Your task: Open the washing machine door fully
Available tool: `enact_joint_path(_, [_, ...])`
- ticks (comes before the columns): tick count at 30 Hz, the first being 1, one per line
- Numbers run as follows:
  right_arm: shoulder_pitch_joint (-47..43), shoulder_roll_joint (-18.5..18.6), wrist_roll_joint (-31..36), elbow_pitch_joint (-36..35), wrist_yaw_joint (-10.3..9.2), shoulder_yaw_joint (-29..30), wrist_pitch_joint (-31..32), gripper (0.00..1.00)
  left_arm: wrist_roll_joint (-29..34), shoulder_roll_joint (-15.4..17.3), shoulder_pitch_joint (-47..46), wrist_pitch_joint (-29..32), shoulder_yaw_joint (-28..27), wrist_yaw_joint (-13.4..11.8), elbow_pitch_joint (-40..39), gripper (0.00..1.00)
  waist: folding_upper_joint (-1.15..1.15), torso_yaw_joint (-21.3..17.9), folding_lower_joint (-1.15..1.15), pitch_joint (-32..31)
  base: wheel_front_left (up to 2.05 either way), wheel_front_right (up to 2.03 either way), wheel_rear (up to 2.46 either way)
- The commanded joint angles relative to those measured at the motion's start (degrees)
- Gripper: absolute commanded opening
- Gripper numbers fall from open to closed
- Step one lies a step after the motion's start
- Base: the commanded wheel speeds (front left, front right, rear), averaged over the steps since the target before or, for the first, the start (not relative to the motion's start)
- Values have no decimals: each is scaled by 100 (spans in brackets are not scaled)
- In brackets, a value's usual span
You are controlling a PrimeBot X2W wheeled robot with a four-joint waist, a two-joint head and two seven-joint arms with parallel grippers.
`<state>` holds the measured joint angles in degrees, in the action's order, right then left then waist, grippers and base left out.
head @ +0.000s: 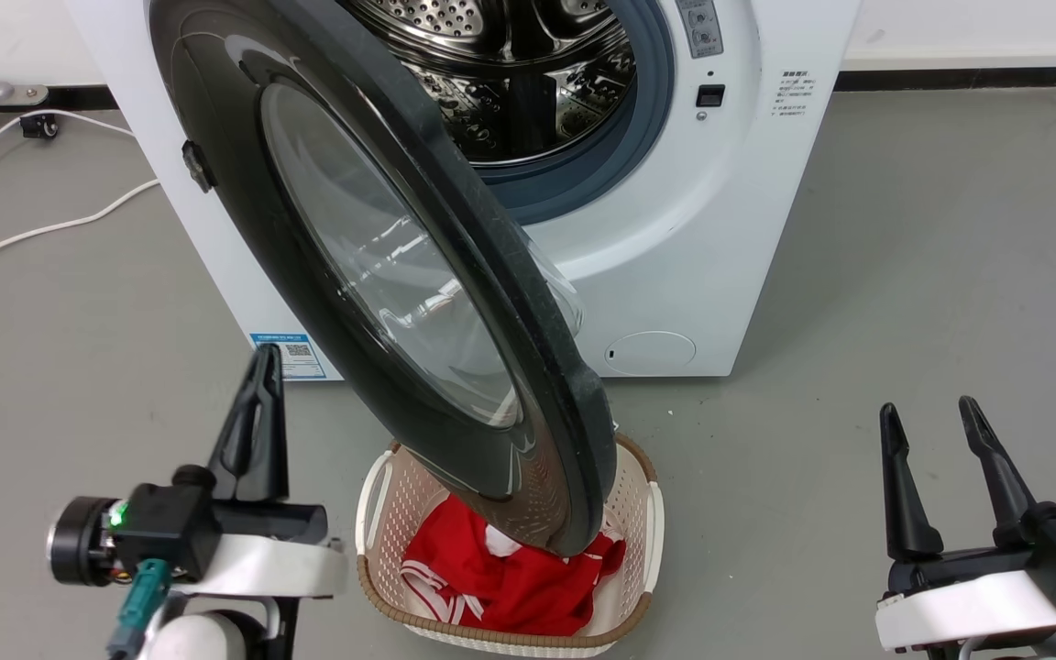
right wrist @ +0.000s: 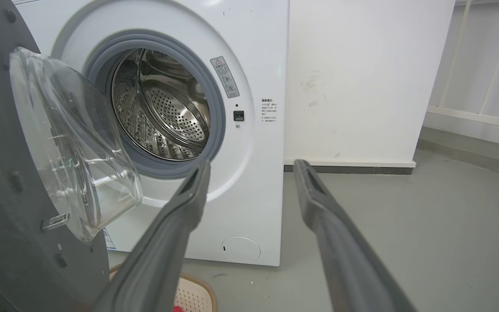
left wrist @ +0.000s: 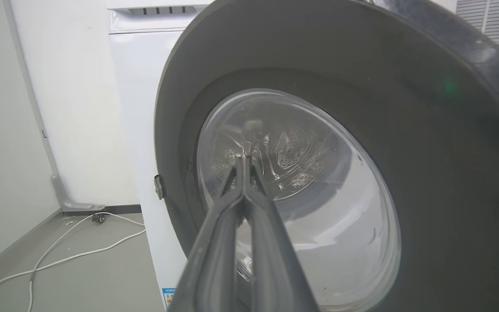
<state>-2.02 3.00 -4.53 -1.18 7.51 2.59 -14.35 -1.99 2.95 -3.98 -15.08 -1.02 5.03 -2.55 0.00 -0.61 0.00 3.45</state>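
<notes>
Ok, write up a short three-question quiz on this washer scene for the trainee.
1. True or false: the washing machine door is shut.
2. The left gripper is: A) open, B) shut on nothing, C) clamped on the door's rim.
3. Fill in: the basket on the floor holds ____ cloth.
Key: 1 false; 2 B; 3 red.

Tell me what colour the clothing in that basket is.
The clothing in the basket is red with white stripes, clearest in the head view.
</notes>
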Motion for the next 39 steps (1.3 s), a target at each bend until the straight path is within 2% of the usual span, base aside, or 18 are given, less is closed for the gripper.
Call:
enact_joint_path(1, [99, -23, -20, 23, -4, 8, -35, 100, -31, 3, -99, -12, -56, -27, -109, 0, 0, 1, 0, 2, 0, 0, 0])
enact_joint_path(6, [81, -23, -78, 72, -4, 25, 1, 100, -69, 6, -333, -12, -217, -39, -724, 0, 0, 17, 0, 7, 0, 0, 0])
enact_joint_path(13, [94, -21, -62, 95, -4, 57, 73, 100, 44, 2, -841, -11, -131, -65, -2132, 0, 0, 41, 0, 3, 0, 0, 0])
enact_joint_path(17, [118, -21, -45, 77, -4, 83, 88, 100, 28, -2, -1154, -9, 110, 1, -2729, 0, 0, 52, 0, 14, 0, 0, 0])
enact_joint_path(20, [129, -21, -35, 80, -4, 90, 110, 100, -28, -3, -1322, -8, 527, 63, -2932, 0, 0, 46, 0, 11, 0, 0, 0])
enact_joint_path(29, [109, -20, -108, 142, -4, 90, 158, 100, -446, -2, -1118, 81, 2438, 216, -2241, 0, 0, -17, 0, -12, 0, 0, 0])
enact_joint_path(30, [109, -20, -108, 142, -4, 90, 158, 100, -446, -2, -1118, 81, 2438, 216, -2241, 0, 0, -17, 0, -12, 0, 0, 0])
enact_joint_path(34, [70, -20, -123, 172, -4, 87, 168, 100, -716, 50, -888, 418, 3147, 230, -1928, 0, 0, -54, 0, -14, 0, 0, 0])
enact_joint_path(39, [49, -20, -169, 200, -4, 64, 175, 100, -1045, 175, -409, 1020, 3556, 236, -1459, 0, 0, -103, 0, -6, 0, 0, 0])
